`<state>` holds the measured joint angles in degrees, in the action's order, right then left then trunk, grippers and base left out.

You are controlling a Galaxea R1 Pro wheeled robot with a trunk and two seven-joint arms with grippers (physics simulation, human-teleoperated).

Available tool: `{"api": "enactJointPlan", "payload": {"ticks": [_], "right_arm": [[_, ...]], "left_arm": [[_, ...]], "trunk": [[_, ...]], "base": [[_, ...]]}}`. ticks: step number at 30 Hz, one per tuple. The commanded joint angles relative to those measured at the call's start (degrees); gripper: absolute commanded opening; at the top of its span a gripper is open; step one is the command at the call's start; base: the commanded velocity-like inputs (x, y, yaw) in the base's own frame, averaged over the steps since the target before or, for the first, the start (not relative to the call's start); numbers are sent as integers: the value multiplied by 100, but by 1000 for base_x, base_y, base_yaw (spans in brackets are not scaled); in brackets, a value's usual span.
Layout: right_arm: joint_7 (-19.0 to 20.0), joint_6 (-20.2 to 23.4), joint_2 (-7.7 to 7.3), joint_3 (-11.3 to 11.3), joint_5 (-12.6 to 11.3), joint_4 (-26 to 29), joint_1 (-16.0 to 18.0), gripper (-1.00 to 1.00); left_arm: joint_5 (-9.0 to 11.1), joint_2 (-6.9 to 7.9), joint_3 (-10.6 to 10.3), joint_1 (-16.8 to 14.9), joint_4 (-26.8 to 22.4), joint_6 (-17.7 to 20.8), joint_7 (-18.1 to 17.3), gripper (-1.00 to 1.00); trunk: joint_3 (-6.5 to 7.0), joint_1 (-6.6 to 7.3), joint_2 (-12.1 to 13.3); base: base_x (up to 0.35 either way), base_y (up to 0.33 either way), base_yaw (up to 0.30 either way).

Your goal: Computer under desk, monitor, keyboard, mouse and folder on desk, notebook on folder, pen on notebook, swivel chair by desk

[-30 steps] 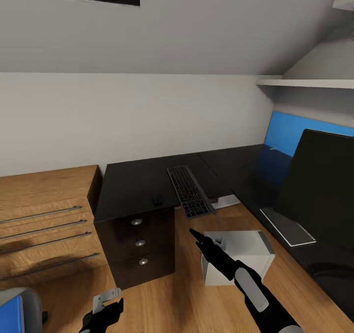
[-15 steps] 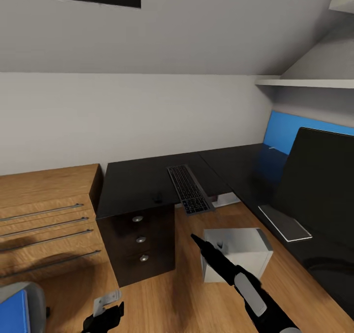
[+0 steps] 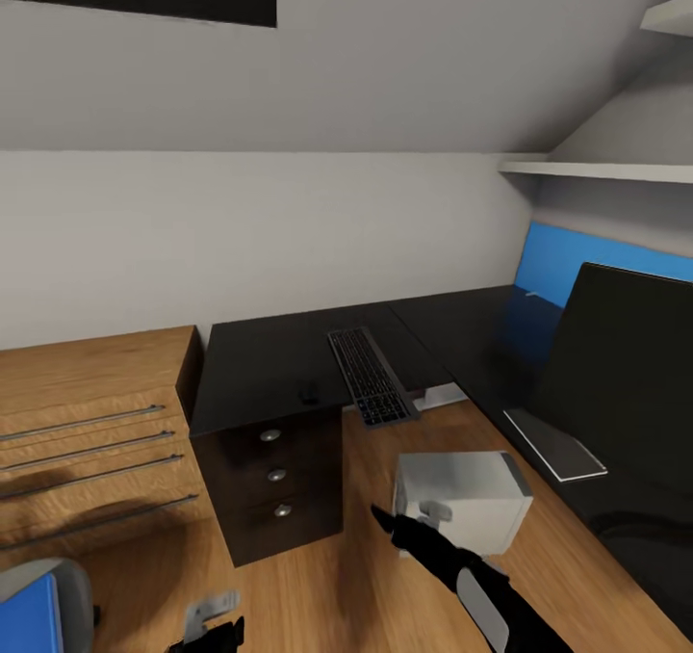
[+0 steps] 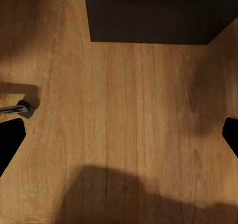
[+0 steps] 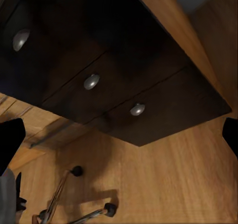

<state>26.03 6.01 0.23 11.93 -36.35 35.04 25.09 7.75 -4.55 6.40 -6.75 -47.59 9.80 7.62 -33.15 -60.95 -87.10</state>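
The black desk [image 3: 260, 364] carries the grey keyboard [image 3: 370, 376], whose near end juts past the desk edge. A small dark mouse [image 3: 308, 394] lies near the front edge above the drawers [image 5: 91, 81]. The wide monitor [image 3: 630, 374] stands at the right, with the pale notebook [image 3: 556, 444] at its foot. The grey computer [image 3: 462, 499] sits on the floor beside the desk. At the lower left the blue folder [image 3: 24, 619] lies on the swivel chair [image 3: 58, 576]. My right gripper [image 3: 378, 516] [image 5: 119, 140] is open, low in front of the computer. My left gripper [image 3: 214, 626] [image 4: 119, 140] hangs open over the floor.
A light wooden cabinet [image 3: 87, 422] with bar handles stands left of the desk. A white shelf [image 3: 597, 165] and a blue panel [image 3: 587, 263] are on the right wall. The chair's casters [image 5: 75, 171] are near my left gripper. Wooden floor [image 4: 129, 110] lies between me and the drawers.
My right arm has dropped lower and drawn back toward me, its tip now level with the computer's front. The left gripper has sunk toward the picture's bottom edge. The view shifted slightly.
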Motion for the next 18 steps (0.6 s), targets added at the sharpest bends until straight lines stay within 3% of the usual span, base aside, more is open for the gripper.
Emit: {"api": "enactJointPlan", "payload": {"ticks": [1,5,13,18], "right_arm": [[6,-9,-4,2,13,-36,1,100],[-11,-457,-6,-2,223,-498,-5,100],[-85,-1779,-25,-13,285,-1375,-5,100],[-428,-2608,-31,-15,289,-1713,-8,100]], "left_arm": [[60,-3,5,-1,53,13,15,100],[60,-2,-3,-1,271,-305,12,100],[40,-10,-29,-1,541,-1299,4,100],[36,-14,-32,-1,717,-1902,5,100]], "trunk": [[13,23,39],[67,89,159],[67,89,159],[67,89,159]], "base": [[0,0,0],[0,0,0],[0,0,0],[0,0,0]]}}
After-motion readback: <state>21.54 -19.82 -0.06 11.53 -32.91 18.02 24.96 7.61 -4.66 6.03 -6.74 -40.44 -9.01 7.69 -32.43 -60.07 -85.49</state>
